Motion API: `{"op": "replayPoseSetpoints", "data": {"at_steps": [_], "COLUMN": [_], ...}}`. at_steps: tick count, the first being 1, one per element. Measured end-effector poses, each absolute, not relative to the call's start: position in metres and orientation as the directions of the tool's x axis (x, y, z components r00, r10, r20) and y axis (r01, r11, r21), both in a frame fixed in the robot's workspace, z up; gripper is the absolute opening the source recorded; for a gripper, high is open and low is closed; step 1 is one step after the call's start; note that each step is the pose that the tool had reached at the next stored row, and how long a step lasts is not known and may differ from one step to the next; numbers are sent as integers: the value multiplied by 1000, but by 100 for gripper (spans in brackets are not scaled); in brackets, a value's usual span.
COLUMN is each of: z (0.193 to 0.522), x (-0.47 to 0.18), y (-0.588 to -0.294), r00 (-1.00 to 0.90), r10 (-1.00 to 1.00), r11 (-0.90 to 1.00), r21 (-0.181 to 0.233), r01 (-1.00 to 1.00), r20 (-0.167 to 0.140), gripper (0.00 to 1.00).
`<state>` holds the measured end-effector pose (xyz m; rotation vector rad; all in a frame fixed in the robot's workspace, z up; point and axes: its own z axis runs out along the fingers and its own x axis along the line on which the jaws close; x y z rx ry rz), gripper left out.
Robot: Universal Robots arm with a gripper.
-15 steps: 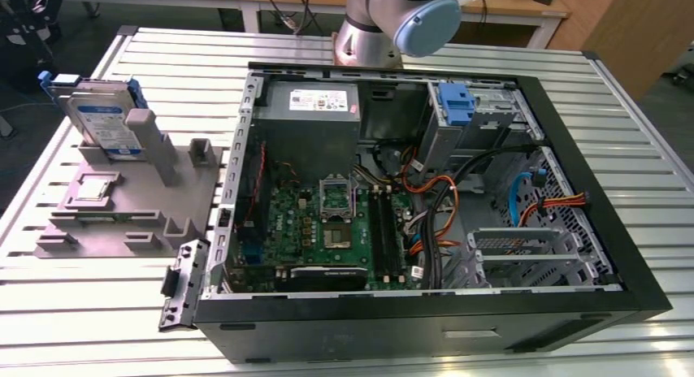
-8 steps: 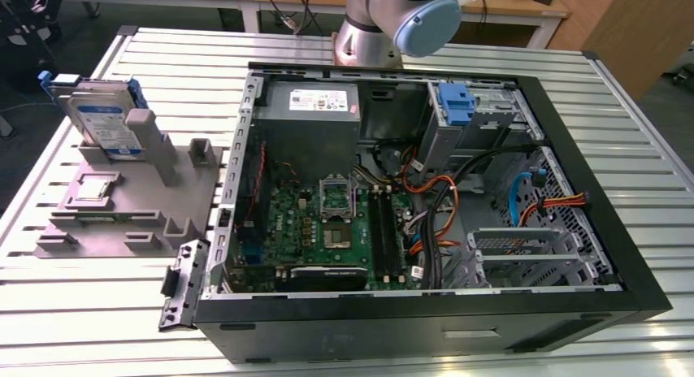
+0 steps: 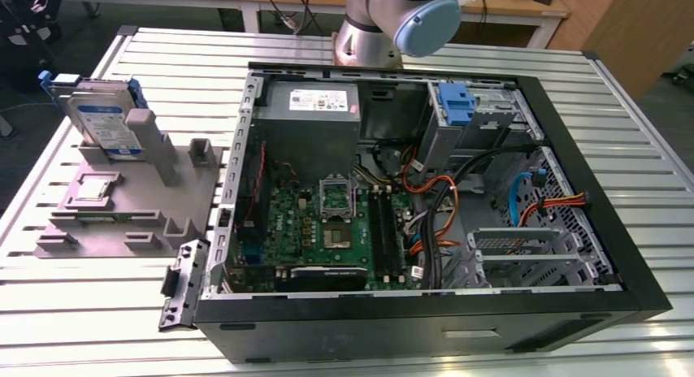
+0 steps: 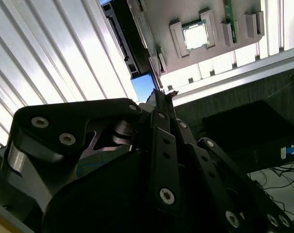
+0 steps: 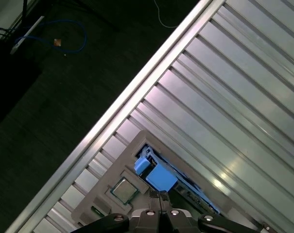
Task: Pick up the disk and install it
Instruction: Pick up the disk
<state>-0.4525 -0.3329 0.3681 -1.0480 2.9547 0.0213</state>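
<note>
Standing on edge in grey holder on surface, at the exterior view's left of open PC case, disk sits untouched w/ pincer hanging above it, tips together, nothing held.

One disk, one grey holder, one loose chip, one open computer case, one desk.

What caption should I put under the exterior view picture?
Disk standing in a grey holder beside the open computer on the table.
</note>
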Motion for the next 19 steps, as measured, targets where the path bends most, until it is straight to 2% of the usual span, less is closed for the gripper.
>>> {"op": "replayPoseSetpoints", "data": {"at_steps": [19], "z": [368], "x": [-452], "y": [-333], "r00": [-743], "r10": [-670], "r11": [742], "r21": [11], "r01": [-670], "r20": [-11], "gripper": [10]}}
